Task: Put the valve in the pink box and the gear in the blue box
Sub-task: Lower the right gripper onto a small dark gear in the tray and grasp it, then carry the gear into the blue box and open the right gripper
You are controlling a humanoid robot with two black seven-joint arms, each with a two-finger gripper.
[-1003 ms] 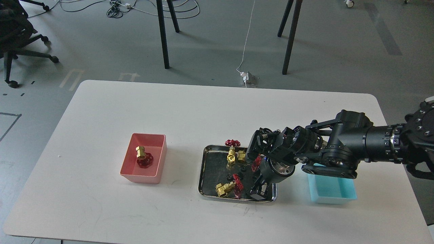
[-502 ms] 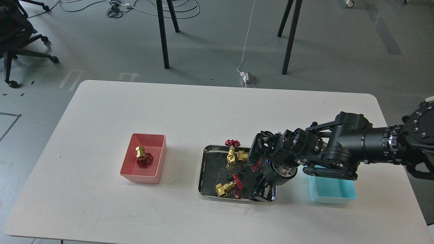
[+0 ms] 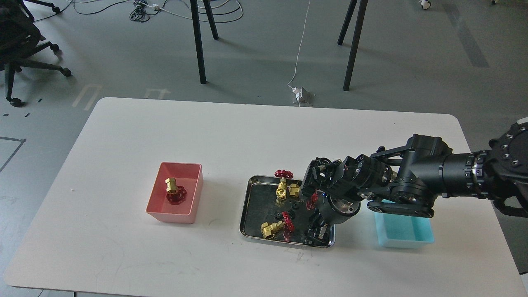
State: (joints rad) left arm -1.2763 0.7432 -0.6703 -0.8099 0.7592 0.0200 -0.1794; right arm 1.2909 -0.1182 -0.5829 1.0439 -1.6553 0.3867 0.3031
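One valve (image 3: 175, 190) lies in the pink box (image 3: 156, 206) at the table's left. The steel tray (image 3: 246, 206) holds an upright valve (image 3: 284, 187), a lying valve (image 3: 273, 227) and a third valve (image 3: 312, 201) mostly hidden behind my wrist. Tiny black gears (image 3: 295, 205) (image 3: 287, 215) lie between them. My right gripper (image 3: 317, 233) points down into the tray's front right corner; its fingers are dark and I cannot tell them apart. The blue box (image 3: 402, 233) stands right of the tray, partly under my right arm, and its visible part looks empty. My left gripper is out of view.
The white table (image 3: 264, 136) has rounded edges. Beyond its far edge the floor holds black stand legs (image 3: 198, 41), a cable with a power block (image 3: 301, 94) and an office chair (image 3: 20, 45).
My right gripper dipped lower into the tray's front right corner, then lifted a little. The tray and the lying valve shifted slightly to the left.
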